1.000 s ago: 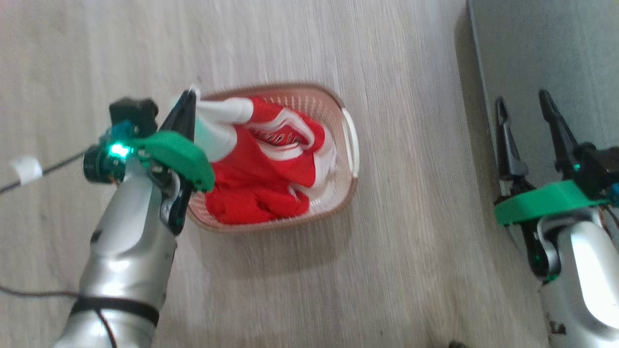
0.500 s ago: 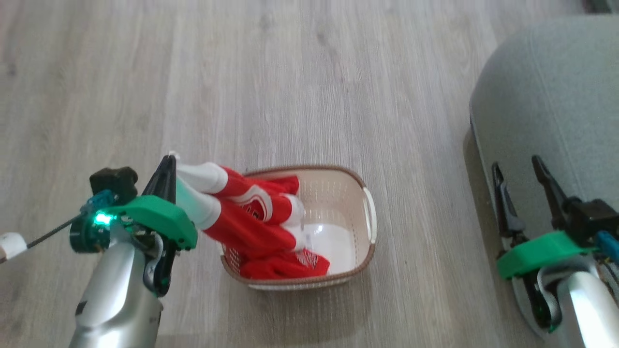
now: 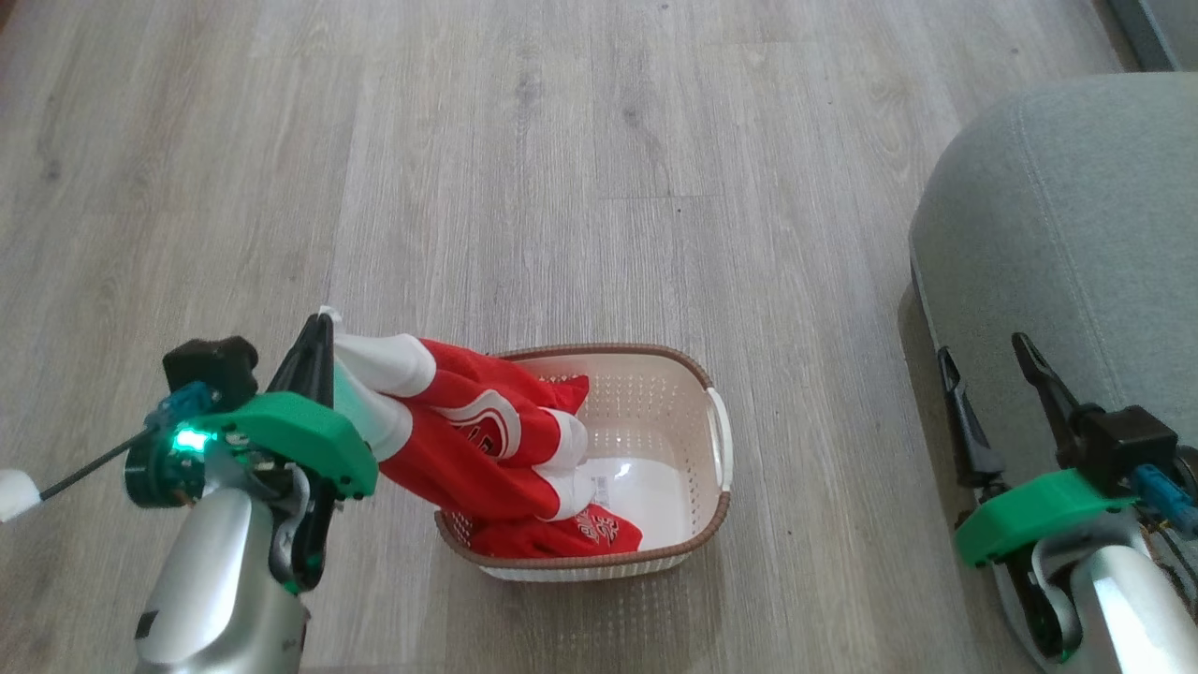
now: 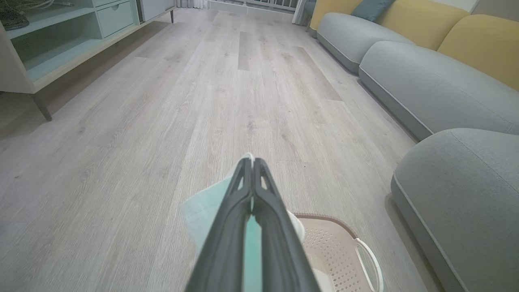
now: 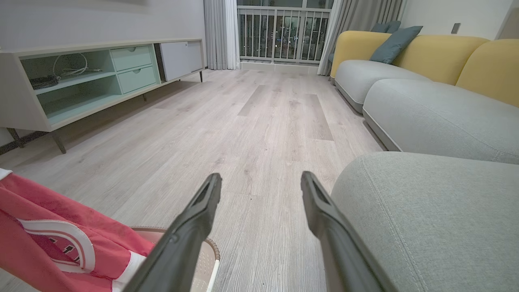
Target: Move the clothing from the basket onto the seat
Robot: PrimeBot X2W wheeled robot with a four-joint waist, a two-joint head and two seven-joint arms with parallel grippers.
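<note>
Left gripper [image 3: 320, 329], fingers pressed together on a white edge of the clothing [image 3: 468, 440]; red bulk draped into the basket [image 3: 608, 350] on the floor [image 3: 562, 187]. Right gripper [image 3: 982, 346] spread, empty, beside the seat [image 3: 1076, 215]. Risk: thin pinch slipping, or folds catching on the basket, tipping it.

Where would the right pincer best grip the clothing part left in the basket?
Probably the bunched red fold of clothing against the basket's near wall, coming down through the open top from the right: the right pincer is open, and the left pincer, shut on the white end, blocks the left.
</note>
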